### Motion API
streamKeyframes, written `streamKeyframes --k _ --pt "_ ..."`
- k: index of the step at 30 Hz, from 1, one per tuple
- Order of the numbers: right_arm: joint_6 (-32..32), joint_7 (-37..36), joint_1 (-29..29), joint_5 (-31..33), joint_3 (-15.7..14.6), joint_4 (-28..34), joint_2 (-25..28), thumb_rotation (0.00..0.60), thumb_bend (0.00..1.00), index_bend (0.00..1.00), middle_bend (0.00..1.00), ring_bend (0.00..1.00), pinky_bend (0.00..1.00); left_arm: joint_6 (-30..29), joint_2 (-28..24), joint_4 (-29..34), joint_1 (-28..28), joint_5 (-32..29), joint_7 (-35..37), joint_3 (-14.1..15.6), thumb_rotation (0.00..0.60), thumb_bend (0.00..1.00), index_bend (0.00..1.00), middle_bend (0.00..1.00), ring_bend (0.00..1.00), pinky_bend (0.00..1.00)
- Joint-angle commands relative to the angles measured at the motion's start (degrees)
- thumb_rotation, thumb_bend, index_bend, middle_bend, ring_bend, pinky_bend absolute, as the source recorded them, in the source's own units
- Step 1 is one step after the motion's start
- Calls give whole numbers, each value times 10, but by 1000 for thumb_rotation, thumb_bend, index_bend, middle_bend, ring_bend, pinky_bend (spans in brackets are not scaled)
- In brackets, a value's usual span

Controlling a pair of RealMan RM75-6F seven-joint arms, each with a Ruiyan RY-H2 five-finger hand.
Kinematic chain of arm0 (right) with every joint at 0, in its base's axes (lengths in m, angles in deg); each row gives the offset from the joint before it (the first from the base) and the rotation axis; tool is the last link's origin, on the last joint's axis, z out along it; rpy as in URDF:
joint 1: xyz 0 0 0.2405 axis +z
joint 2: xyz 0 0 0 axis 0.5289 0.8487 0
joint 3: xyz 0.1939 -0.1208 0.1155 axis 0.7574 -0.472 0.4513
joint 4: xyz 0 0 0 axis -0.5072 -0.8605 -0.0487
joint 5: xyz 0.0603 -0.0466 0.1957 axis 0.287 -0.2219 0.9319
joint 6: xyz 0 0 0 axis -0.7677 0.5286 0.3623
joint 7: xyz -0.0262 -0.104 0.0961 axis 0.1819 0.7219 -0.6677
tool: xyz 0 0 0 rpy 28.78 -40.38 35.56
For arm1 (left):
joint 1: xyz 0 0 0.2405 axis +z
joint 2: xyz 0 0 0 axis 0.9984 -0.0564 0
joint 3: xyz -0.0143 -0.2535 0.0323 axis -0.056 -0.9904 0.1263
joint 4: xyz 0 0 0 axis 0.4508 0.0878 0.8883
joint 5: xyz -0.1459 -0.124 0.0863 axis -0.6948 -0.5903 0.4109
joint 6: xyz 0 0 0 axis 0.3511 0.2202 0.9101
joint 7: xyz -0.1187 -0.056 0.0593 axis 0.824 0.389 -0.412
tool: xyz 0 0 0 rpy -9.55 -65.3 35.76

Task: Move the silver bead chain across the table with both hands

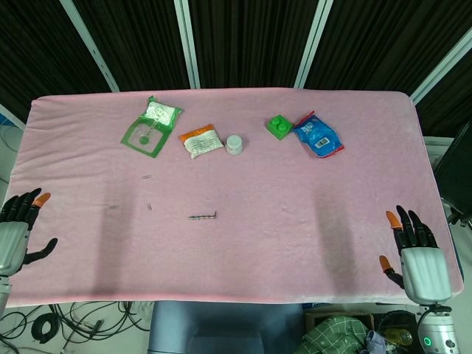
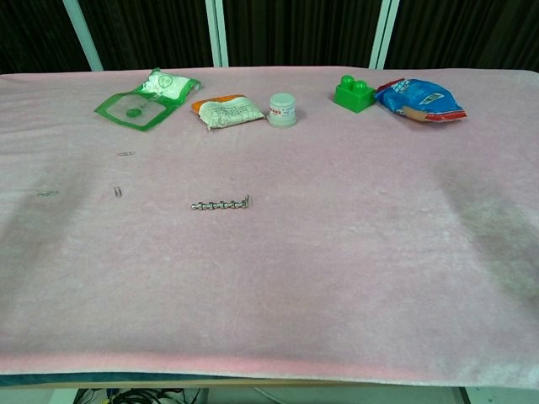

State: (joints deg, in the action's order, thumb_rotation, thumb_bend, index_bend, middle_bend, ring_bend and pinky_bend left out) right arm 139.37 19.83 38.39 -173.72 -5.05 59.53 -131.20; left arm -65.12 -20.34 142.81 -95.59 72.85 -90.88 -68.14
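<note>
Both hands were spread and held nothing in the head view. Robot's left hand (image 1: pixel 15 236) hung off the near left corner of the pink table (image 1: pixel 354 169), and the right hand (image 1: pixel 420 262) hung off the near right corner, palm down. Neither touched the cloth.

From the left hand, the silver bead chain (image 1: pixel 202 217) lay well off toward the table's middle, stretched in a short straight line; from the right hand it was farther still. That placement suggests the hands were parked at the edges, leaving the chain reachable from either side. Far beyond both hands, along the back of the table, sat a green packet (image 1: pixel 151 125), an orange-and-white pouch (image 1: pixel 200 140), a small white jar (image 1: pixel 234 144), a green block (image 1: pixel 278 127) and a blue snack bag (image 1: pixel 317 135), all well clear of the chain.

In the chest view neither hand appeared. Only the chain (image 2: pixel 221 204) showed, lying flat left of centre, with the same row of items behind it. A few small metal clips (image 2: pixel 118 192) lay to its left.
</note>
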Motion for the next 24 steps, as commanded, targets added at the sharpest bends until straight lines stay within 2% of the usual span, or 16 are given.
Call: streamKeyframes --k 1,10,15,24 --pt "7 3 -15 -13 -11 -6 -6 600 198 28 0 0 174 18 11 4 -10 -10 -25 2 600 265 138 24 0 0" --pt "23 -7 -38 -42 -11 -23 -10 600 199 24 0 0 174 72 29 63 -55 -56 -121 -16 600 307 171 24 0 0" --pt "12 -17 -43 -40 -7 -24 -7 600 199 18 0 0 174 104 47 113 -95 -115 -218 -35 600 307 199 24 0 0" --pt "-4 -13 -47 -49 -2 -24 -14 600 198 9 0 0 173 110 138 155 -190 -247 -411 -79 600 307 251 22 0 0"
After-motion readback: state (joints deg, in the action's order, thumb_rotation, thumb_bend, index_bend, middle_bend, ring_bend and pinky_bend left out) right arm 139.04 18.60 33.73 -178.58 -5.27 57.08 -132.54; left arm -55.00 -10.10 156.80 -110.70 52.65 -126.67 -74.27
